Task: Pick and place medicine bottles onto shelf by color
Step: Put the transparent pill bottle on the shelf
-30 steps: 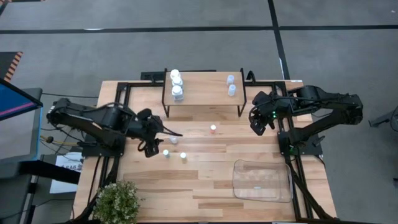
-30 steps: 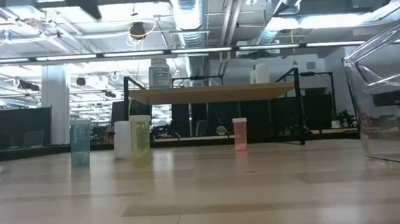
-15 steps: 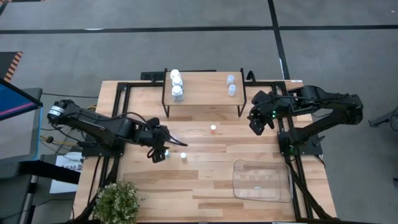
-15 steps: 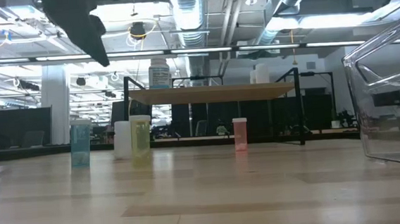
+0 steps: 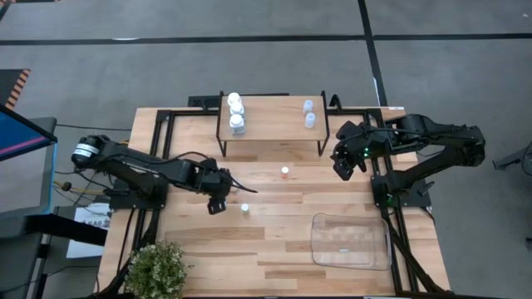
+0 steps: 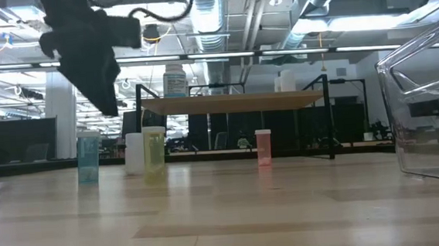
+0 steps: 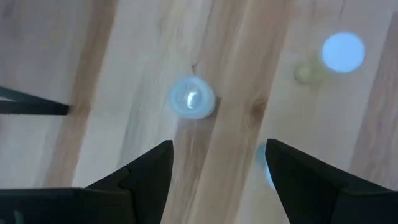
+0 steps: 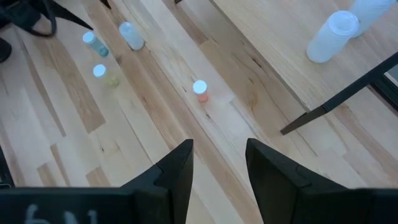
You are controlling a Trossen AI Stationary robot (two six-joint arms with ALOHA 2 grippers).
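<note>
Three loose bottles stand on the table left of centre: a blue one [image 6: 88, 157], a white one [image 6: 135, 154] and a yellow one [image 6: 154, 154]. A red-orange one [image 5: 284, 172] stands near the middle. My left gripper [image 5: 220, 199] hangs open above them, pointing down. Its wrist view shows the white bottle's cap [image 7: 193, 99], the yellow bottle [image 7: 341, 55] and the blue one [image 7: 266, 163] beside one finger. The shelf [image 5: 270, 133] holds three white bottles [image 5: 237, 111] and two clear-bluish ones [image 5: 309, 114]. My right gripper [image 5: 342, 166] waits open at the table's right.
A clear plastic tray [image 5: 351, 241] lies at the near right. A small plant [image 5: 158, 270] stands at the near left corner. The shelf stands on black legs at the table's far side. Bare tabletop lies between the red-orange bottle and the tray.
My left gripper has barely moved sideways, over the blue and white bottles, and has come down into the low view from above. The bottles have stayed where they were.
</note>
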